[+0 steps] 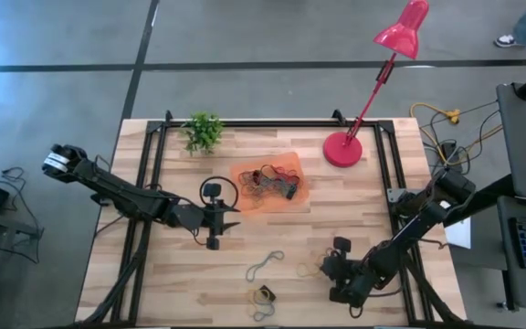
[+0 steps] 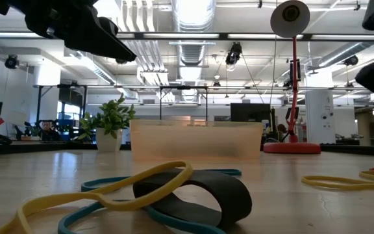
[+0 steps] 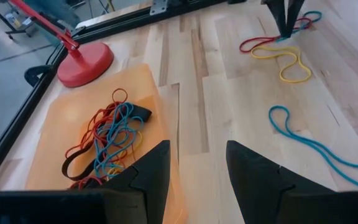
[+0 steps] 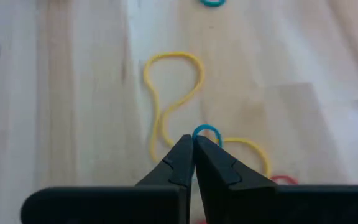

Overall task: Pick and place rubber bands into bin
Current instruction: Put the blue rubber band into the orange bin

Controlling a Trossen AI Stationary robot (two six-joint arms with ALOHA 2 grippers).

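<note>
Several rubber bands [image 3: 107,140] lay in the bin [image 3: 55,124] already; others sat loose on the counter [image 1: 153,283]. We saw the right gripper [image 4: 193,142] with jaws pinched on a blue band [image 4: 205,130], while the left gripper [image 3: 194,165] waited with jaws partly open by the bin. Next, we thought, it must lift and carry that band to the bin.

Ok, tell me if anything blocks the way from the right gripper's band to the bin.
Nothing visible does. The right gripper, shut on a blue rubber band, has bare wood between it and the bin. The left gripper hovers open beside the bin, off that line.
</note>
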